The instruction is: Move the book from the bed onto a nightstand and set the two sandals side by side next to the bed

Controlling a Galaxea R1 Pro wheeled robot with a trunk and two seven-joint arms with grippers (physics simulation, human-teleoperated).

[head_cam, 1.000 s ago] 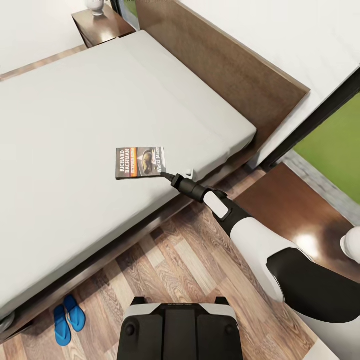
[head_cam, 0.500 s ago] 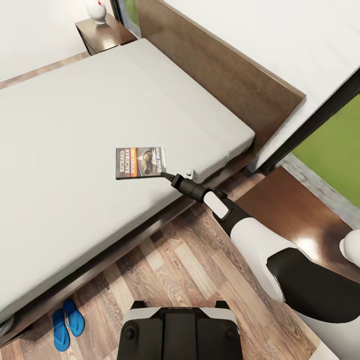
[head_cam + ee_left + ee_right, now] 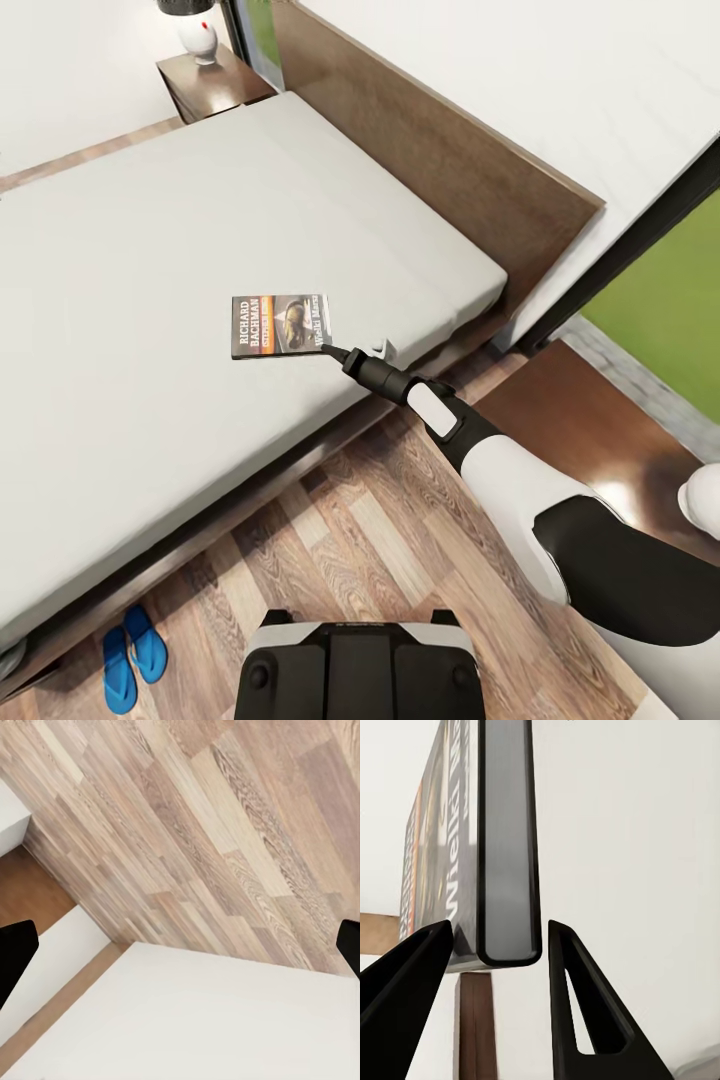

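Observation:
The book (image 3: 279, 325), dark with "RICHARD BACHMAN" lettering, hangs flat just over the grey mattress of the bed (image 3: 130, 250). My right gripper (image 3: 332, 350) is shut on its near edge. In the right wrist view the book (image 3: 506, 847) stands edge-on between the two black fingers (image 3: 574, 990). The two blue sandals (image 3: 133, 656) lie side by side on the floor by the bed's frame. One nightstand (image 3: 222, 85) stands at the far side of the headboard, the other nightstand (image 3: 590, 430) beside my right arm. My left gripper (image 3: 180, 949) is open over the wood floor.
A white lamp base (image 3: 199, 39) stands on the far nightstand, and a white object (image 3: 702, 497) on the near one. The brown headboard (image 3: 440, 150) runs along the white wall. A black-framed window (image 3: 640, 240) shows grass. My base (image 3: 350, 665) sits on the plank floor.
The whole head view has shifted, so the camera moved. The bed and sandals slid slightly in the picture, while the book stayed fixed in my right gripper.

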